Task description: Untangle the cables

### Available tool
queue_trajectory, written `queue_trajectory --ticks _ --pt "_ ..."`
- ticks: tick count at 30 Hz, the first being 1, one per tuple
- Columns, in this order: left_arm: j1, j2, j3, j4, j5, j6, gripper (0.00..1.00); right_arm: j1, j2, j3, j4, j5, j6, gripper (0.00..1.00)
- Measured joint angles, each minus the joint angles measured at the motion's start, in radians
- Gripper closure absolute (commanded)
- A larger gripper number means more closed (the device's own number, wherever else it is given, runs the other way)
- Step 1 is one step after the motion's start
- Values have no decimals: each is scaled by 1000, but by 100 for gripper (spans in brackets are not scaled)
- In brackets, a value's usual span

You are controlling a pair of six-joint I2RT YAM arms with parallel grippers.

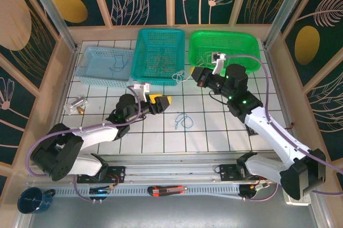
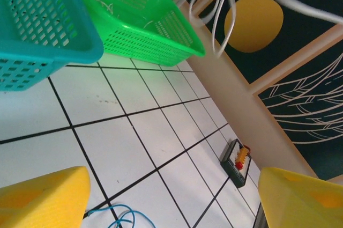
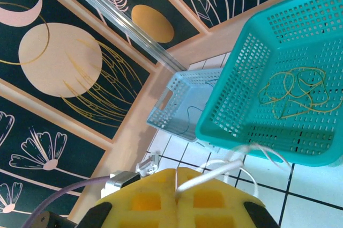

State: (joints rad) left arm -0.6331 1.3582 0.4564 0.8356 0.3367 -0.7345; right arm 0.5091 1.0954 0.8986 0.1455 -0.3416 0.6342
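Note:
A loose blue cable (image 1: 183, 121) lies curled on the white tiles mid-table; its end also shows as the blue cable (image 2: 115, 217) by my left finger. My left gripper (image 1: 162, 101) hovers just left of it, open, its yellow fingers (image 2: 43, 198) wide apart with nothing between them. My right gripper (image 1: 187, 74) is shut on a whitish cable (image 3: 230, 166), which hangs looped in front of the teal basket (image 1: 159, 56). Brownish-yellow cables (image 3: 295, 91) lie inside that basket. A thin dark wire (image 3: 193, 112) lies in the light blue basket (image 1: 104, 65).
A green basket (image 1: 224, 51) stands at the back right with whitish wires (image 2: 107, 5) in it. A small metal part (image 1: 75, 105) lies at the left. A black connector block (image 2: 238, 162) sits by the right wall. A utility knife (image 1: 166, 189) rests on the front rail.

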Motion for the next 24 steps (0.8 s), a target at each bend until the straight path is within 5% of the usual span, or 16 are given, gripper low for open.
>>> queue_trajectory --ticks 24 --pt "0 91 120 18 106 54 22 29 0 -26 8 8 53 100"
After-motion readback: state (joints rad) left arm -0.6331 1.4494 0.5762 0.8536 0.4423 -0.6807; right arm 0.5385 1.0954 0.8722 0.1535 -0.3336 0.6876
